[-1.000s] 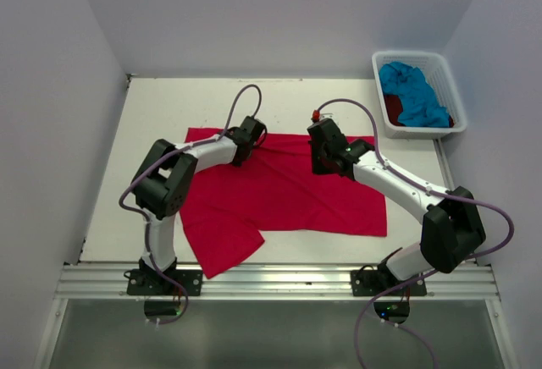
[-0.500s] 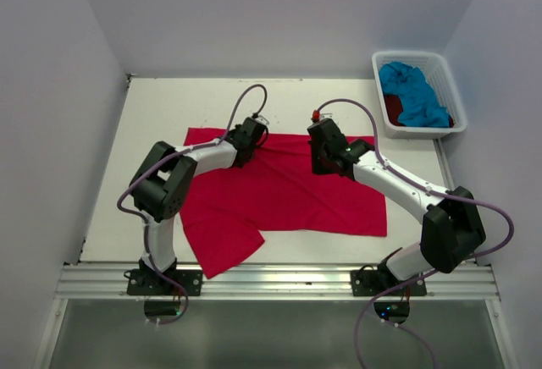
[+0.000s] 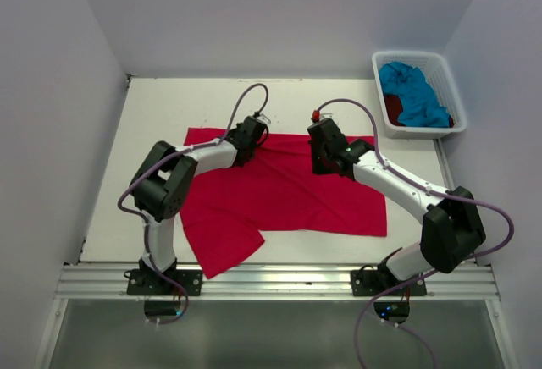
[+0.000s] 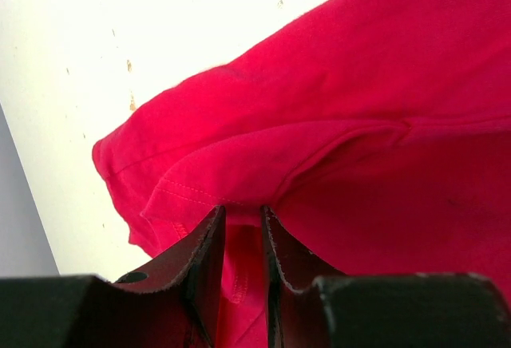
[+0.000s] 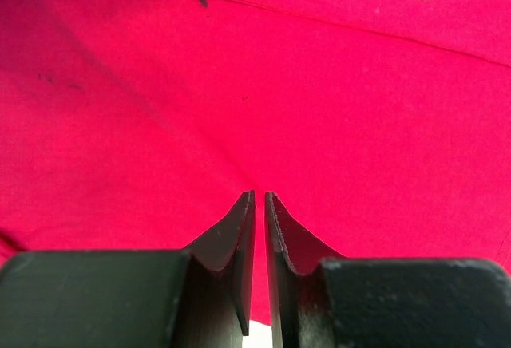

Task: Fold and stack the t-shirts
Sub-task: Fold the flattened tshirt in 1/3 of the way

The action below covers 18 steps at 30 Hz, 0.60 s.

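**A:** Start big. Where's the danger?

**B:** The tabletop [image 3: 161,115] has walls to the left and behind. The red-pink t-shirt [image 3: 288,200] lies spread across its middle, with its far hem near the back wall. Lift that hem upward or backward and the arms run short of room. I reckon the safe direction is toward the near rail, where bare tabletop shows in front of the shirt.

**A:** And the right side?

**B:** The white basket [image 3: 380,90] sits in the far right corner, apart from the shirt. It holds the turquoise t-shirt [image 3: 415,94] heaped over the dark red t-shirt [image 3: 392,108]. A wide swing of the right arm could knock it.

**A:** The grips?

**B:** The left claw [image 4: 242,211] is part open over folded cloth at the shirt's far left part, with no cloth bunched between its fingers. The right claw [image 5: 259,195] is pressed almost together above the flat body of the shirt. It seems to hold nothing, with the cloth lying flat below its fingertips.

**A:** So what fails first?

**B:** The right side probably slips free, leaving a crooked fold. Uneven pulling would also drag the whole shirt. The loose sleeve [image 3: 222,249] at the near left may tuck under itself.
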{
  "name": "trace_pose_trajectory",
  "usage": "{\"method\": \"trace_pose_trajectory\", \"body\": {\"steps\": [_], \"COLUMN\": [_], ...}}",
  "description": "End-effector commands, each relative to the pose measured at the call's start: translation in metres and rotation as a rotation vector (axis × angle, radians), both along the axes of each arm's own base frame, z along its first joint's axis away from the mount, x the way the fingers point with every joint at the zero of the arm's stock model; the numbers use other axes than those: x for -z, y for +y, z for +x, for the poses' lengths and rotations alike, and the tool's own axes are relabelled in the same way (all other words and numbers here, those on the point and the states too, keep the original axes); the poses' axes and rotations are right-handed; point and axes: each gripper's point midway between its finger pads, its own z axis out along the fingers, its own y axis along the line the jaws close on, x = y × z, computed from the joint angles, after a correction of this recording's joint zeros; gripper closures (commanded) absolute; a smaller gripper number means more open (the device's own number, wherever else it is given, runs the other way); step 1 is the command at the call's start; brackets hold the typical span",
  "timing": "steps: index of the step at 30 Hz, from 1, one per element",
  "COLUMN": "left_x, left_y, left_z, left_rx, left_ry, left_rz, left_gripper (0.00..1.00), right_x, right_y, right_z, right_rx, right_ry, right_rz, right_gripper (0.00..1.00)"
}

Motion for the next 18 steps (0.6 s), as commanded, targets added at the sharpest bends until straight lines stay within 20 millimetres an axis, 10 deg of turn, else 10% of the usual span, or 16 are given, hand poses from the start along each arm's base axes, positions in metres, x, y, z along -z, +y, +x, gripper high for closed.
{"method": "trace_pose_trajectory", "body": {"steps": [1, 18], "left_x": [-0.012, 0.019], "left_y": [-0.013, -0.011], "left_z": [0.009, 0.003], "left_rx": [0.012, 0.004], "left_ry": [-0.047, 0.015], "left_rz": [-0.058, -0.035], "left_gripper": [0.73, 0.73], "right_x": [-0.014, -0.012], "right_y": [0.0, -0.004], "right_z": [0.004, 0.003], "right_rx": [-0.003, 0.007], "right_ry": [-0.039, -0.042], "right_rz": [0.01, -0.002], "right_gripper": [0.86, 0.86]}}
